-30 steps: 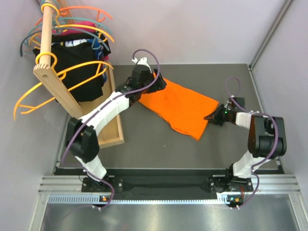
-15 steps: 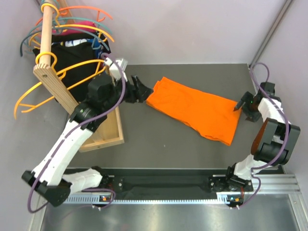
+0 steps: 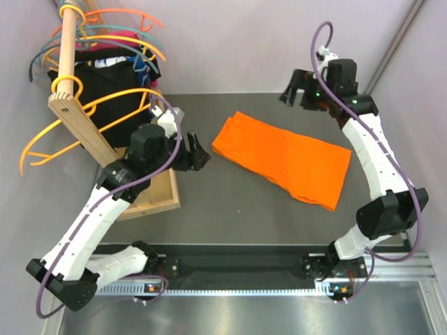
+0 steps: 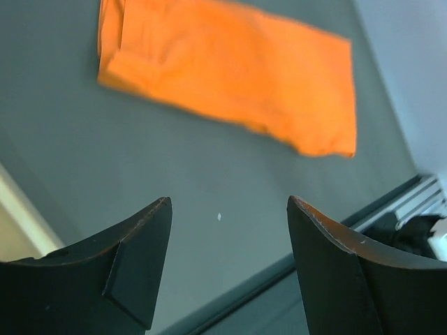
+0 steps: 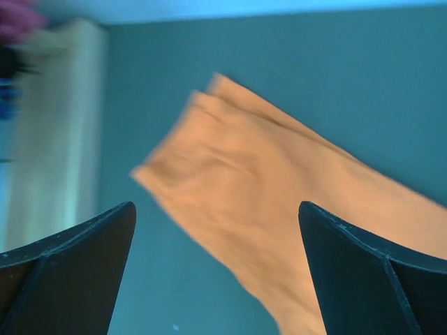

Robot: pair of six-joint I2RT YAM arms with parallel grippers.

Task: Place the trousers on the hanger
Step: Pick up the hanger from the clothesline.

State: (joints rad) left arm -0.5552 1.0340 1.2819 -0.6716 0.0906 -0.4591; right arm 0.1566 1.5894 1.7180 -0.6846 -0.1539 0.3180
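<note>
The orange trousers lie folded flat on the dark table, running from the back middle toward the right. Neither gripper touches them. My left gripper hovers just left of their left end, open and empty; its wrist view shows the trousers ahead of the gripper. My right gripper is raised near the back wall above the trousers' far side, jaws wide open; below the gripper the trousers look blurred. The amber-yellow hanger hangs on the rack at the left.
A wooden rack post rises from a wooden base at the table's left. It carries black garments, teal hangers and coral hangers. Walls close in the back and right.
The right gripper let go of the trousers, which now lie stretched out flat. The right gripper opened wide and swung up to the back wall. The left arm drew back leftward.
</note>
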